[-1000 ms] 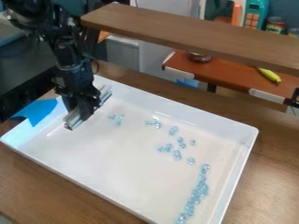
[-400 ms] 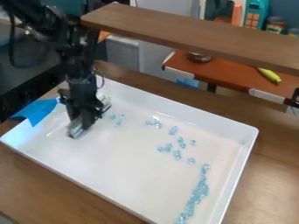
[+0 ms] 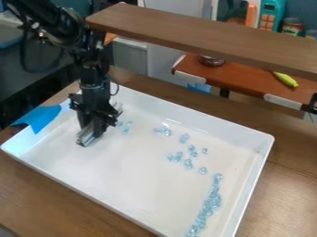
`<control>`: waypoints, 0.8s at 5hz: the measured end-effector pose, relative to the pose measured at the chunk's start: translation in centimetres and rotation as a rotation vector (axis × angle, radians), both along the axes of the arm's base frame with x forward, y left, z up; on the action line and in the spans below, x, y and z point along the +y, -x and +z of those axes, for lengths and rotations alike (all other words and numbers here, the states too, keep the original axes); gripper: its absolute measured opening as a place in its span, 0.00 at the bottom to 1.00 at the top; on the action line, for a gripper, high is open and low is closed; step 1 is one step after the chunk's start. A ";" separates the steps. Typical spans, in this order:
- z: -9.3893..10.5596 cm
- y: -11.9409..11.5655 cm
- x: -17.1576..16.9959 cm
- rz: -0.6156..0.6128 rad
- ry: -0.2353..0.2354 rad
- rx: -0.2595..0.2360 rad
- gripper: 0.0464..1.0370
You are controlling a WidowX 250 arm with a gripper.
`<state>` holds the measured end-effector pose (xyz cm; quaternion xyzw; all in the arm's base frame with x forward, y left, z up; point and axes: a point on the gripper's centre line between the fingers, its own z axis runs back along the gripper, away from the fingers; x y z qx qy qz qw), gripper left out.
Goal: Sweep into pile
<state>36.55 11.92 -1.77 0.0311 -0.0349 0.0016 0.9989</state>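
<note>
Near the left end of the white tray, the gripper (image 3: 93,127) hangs low, shut on a silvery bar-shaped sweeping tool (image 3: 88,137) held close to the tray floor. Just right of it lie a few light-blue clear beads (image 3: 125,127), partly beside the tool's far end. More loose beads (image 3: 187,163) are scattered around the middle and right of the tray. A long, dense strip of beads (image 3: 211,201) runs along the right side down to the near corner.
The white tray's raised walls (image 3: 192,120) surround the beads. Blue tape (image 3: 41,117) covers the middle of its left wall. A wooden shelf (image 3: 204,34) crosses above the back, and a brown toy counter (image 3: 248,83) with a banana (image 3: 285,79) stands behind.
The gripper with the tool has moved to the right and slightly toward the near side, away from the tray's left wall. The beads look unmoved.
</note>
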 end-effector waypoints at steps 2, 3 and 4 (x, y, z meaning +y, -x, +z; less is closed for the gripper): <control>-0.1 0.1 -7.2 -0.085 0.062 0.039 0.34; -0.1 0.4 -9.8 -0.097 0.082 0.056 0.34; -0.1 0.4 -12.9 -0.156 0.081 0.051 0.34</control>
